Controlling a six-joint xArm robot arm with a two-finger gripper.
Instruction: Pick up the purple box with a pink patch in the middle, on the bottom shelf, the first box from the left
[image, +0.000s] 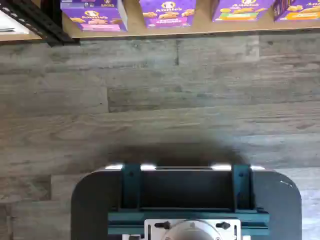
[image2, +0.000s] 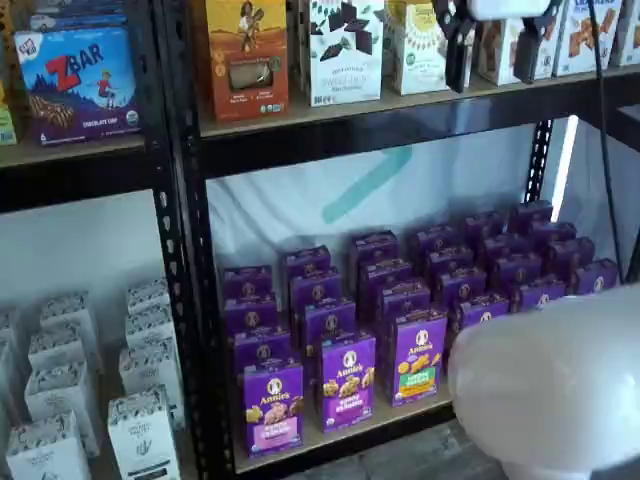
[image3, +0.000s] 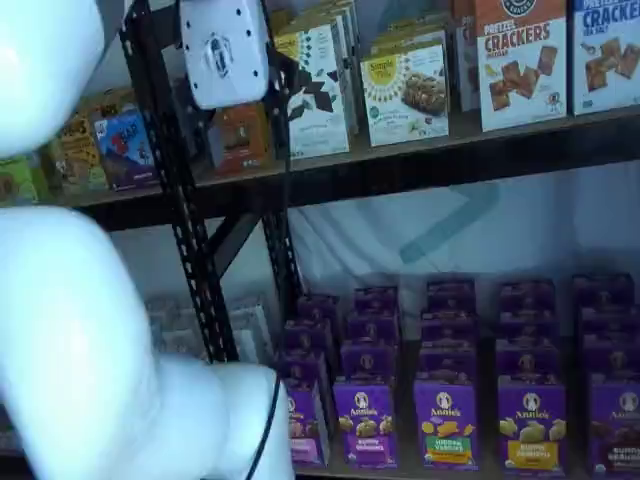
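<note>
The purple box (image2: 273, 405) with its pink patch stands at the front left of the bottom shelf (image2: 322, 437), first in its row. It also shows in a shelf view as the purple box (image3: 306, 425), partly behind my arm, and in the wrist view as the purple box (image: 93, 15) on the tan board (image: 200, 30). My gripper (image2: 494, 55) hangs high up in front of the upper shelf, far above and to the right of the box. Its two black fingers (image2: 458, 40) stand open with a plain gap and nothing between them. Its white body (image3: 222, 50) shows too.
Several more purple cartons (image2: 416, 355) fill the bottom shelf in rows. White cartons (image2: 140, 430) stand in the left bay past a black upright (image2: 186, 300). My white arm link (image2: 555, 385) bulks in the foreground. Grey plank floor (image: 160, 100) lies before the shelf.
</note>
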